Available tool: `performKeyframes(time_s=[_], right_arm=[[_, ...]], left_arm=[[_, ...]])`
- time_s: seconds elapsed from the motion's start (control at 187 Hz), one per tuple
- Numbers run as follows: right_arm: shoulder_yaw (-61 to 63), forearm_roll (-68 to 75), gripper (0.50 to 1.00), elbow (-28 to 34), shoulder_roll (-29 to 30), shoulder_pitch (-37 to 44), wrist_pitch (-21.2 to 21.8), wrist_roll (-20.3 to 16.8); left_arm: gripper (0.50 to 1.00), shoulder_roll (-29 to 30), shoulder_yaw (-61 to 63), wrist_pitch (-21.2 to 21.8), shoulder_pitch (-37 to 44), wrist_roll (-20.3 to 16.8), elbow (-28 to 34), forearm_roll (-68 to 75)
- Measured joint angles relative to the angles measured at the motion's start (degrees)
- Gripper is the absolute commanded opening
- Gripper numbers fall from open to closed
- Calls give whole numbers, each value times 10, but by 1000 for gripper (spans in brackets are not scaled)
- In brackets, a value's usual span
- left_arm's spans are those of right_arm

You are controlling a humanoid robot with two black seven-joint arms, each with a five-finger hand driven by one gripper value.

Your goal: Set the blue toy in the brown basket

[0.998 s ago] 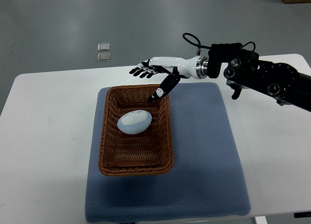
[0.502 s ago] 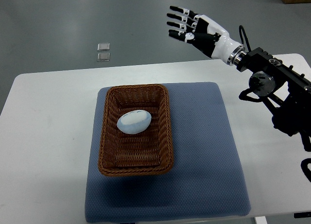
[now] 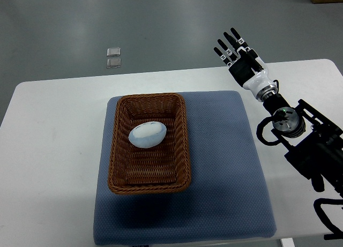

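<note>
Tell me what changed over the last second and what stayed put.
The right hand pulled back from over the far end of the brown basket, swinging up and to the right; it now sits beyond the table's far right edge, fingers open and empty. The blue toy stayed in the basket, and the basket stayed on the blue mat.

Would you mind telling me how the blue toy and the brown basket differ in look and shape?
The blue toy is smooth, pale and egg-shaped, while the brown basket is woven, dark and rectangular. The toy is closed and rounded; the basket is open-topped with raised walls. The toy is the smaller and lies inside the basket, toward its far end. Both sit over the blue mat on the white table, well clear of the right hand.
</note>
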Motion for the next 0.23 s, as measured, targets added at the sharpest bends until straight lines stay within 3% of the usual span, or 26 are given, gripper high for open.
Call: performKeyframes(time_s=[0.235], right_arm=[[-3,0,905,-15,2,-1,1,0]], left_arm=[[1000,0,-1,0,0,0,0,0]])
